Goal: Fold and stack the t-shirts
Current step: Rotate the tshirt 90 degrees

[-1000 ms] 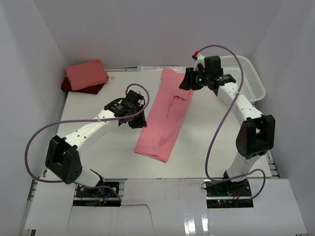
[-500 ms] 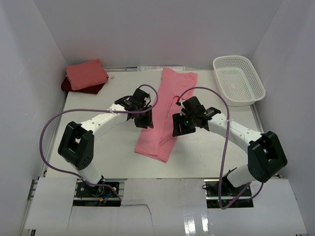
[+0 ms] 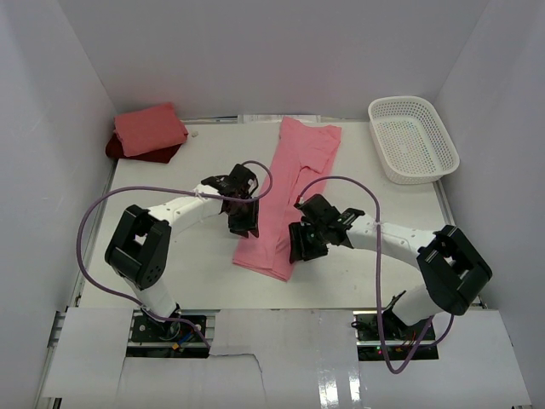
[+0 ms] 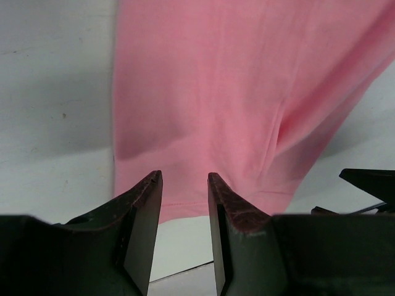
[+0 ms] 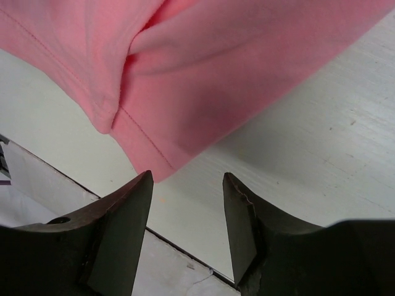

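Left and right jaws, part open and empty, flank the rose pink t-shirt (image 3: 285,204).

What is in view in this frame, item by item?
t-shirt: one, rose pink, lying as a long strip mid-table
folded t-shirt: one, salmon pink, far left corner, on top of the dark red one
t-shirt underneath: one, dark red, far left corner
mesh basket: one, white, far right corner
table: one, white
arms: two, white and black, left arm, right arm
left pincer: open, over the strip's left edge
right pincer: open, at the strip's near right corner
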`<state>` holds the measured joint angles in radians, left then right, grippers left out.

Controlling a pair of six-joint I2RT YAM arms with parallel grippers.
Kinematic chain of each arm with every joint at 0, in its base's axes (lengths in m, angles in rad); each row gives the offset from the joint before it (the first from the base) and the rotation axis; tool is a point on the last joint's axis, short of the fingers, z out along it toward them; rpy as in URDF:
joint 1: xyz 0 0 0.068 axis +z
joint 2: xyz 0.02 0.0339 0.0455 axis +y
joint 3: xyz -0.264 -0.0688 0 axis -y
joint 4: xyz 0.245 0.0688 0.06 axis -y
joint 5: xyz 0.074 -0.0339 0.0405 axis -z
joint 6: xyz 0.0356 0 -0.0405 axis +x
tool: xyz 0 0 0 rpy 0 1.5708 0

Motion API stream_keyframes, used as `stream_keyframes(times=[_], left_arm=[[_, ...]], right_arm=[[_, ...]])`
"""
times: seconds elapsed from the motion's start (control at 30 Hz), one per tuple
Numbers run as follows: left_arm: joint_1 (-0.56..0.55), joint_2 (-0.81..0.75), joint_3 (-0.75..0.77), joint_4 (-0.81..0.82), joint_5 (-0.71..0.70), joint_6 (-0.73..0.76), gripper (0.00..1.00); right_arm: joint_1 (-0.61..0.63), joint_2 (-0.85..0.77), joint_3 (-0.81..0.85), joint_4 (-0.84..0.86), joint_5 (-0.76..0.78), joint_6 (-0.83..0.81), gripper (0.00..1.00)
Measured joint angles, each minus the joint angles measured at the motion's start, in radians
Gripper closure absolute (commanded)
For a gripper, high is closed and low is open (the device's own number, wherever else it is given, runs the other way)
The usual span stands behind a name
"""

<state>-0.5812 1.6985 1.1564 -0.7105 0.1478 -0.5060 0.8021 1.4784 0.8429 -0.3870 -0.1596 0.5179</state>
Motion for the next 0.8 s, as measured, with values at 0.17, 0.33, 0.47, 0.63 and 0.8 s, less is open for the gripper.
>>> stream_keyframes(times=[0.17, 0.33, 0.47, 0.63, 0.8], left_arm=[[0.002, 0.0, -0.034, -0.008, 0.001, 0.015, 0.54], [0.002, 0.0, -0.083, -0.023, -0.004, 0.02, 0.54], [0.003, 0.0, -0.105, -0.032, -0.023, 0.021, 0.54], [0.003, 0.0, -0.134, -0.026, -0.035, 0.021, 0.55], [0.011, -0.001, -0.151, -0.005, -0.023, 0.022, 0.91]], right_arm=[[0.014, 0.026, -0.008, 0.048, 0.0, 0.032, 0.47], [0.03, 0.096, -0.008, 0.081, 0.0, 0.048, 0.49], [0.049, 0.122, 0.001, 0.118, -0.013, 0.063, 0.65], [0.058, 0.144, 0.002, 0.132, -0.015, 0.08, 0.92], [0.059, 0.113, -0.031, 0.127, -0.005, 0.093, 0.92]])
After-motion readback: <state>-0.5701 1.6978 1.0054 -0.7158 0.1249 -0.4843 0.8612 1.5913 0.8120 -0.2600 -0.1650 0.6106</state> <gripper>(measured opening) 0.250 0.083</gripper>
